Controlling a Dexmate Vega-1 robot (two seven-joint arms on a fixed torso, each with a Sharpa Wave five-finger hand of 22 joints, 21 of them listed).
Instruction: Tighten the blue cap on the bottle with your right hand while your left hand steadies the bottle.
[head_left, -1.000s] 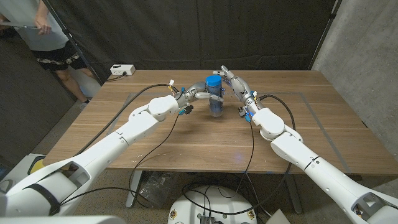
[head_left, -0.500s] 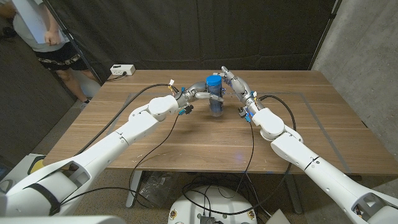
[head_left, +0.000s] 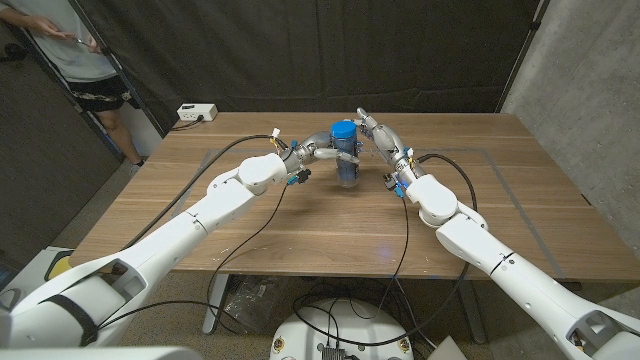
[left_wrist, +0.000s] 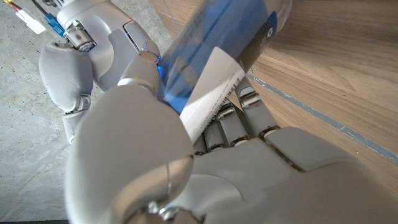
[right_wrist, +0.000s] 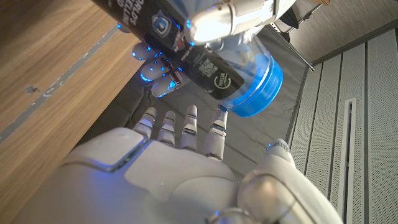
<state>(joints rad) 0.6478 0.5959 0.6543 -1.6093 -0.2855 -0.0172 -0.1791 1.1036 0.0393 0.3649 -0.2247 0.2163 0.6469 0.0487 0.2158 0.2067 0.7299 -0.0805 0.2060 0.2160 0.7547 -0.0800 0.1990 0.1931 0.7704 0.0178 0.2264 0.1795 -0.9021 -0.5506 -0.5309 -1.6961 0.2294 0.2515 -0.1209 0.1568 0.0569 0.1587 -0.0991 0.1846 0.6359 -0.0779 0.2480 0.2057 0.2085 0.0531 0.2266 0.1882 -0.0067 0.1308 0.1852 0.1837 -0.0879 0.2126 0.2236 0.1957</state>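
Note:
A clear bottle (head_left: 348, 166) with a dark label stands at the middle of the wooden table's (head_left: 300, 235) far half, its blue cap (head_left: 343, 131) on top. My left hand (head_left: 318, 152) grips the bottle's body from its left side; in the left wrist view the fingers (left_wrist: 239, 121) wrap the bottle (left_wrist: 211, 53). My right hand (head_left: 375, 133) stands just right of the cap with its fingers straight and apart. In the right wrist view the fingertips (right_wrist: 186, 118) reach up close to the bottle (right_wrist: 186, 53) and cap (right_wrist: 256, 87), holding nothing.
A white box (head_left: 197, 113) lies at the table's far left edge. A person (head_left: 75, 55) stands behind the table's left corner. Cables (head_left: 405, 215) trail from both wrists over the near tabletop. Thin tape lines (head_left: 480, 152) mark the wood.
The person at the back left has shifted. Both hands and the bottle stand as before.

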